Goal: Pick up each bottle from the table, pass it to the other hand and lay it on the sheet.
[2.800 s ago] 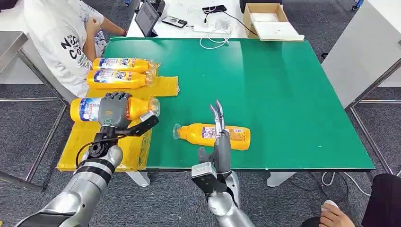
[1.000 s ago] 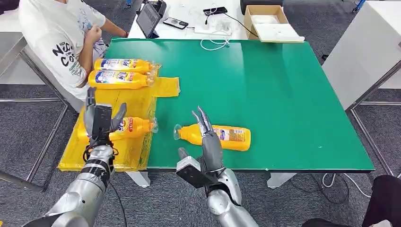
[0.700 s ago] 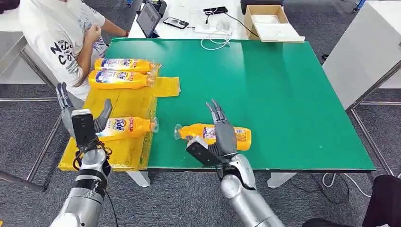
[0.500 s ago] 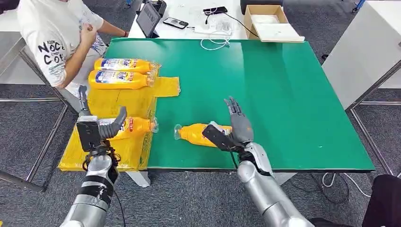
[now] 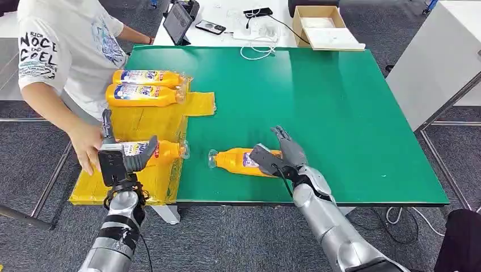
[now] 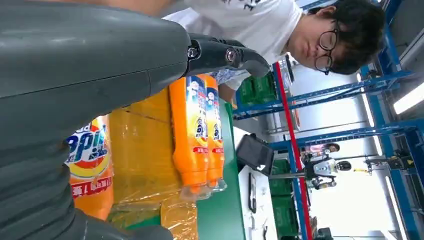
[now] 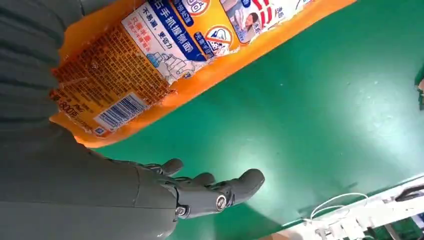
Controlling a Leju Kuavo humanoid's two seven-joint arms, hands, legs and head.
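My right hand (image 5: 285,153) has slid over the orange plastic bottle (image 5: 241,161) lying on the green worktop (image 5: 340,113); its fingers (image 7: 220,192) are spread, touching nothing yet. Smooth, stiff, probably heavy: I'd take its labelled middle. My left hand (image 5: 122,158) hangs open.

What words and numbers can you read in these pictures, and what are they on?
"NOCC" above "COEL", roughly: sleeve of the person's white T-shirt.
"800", next to a barcode: label of the bottle on the green table. Its Chinese lines are too small for me to read.
Labels on the bottles on the yellow sheet: "Tide"; the small print is too blurred.
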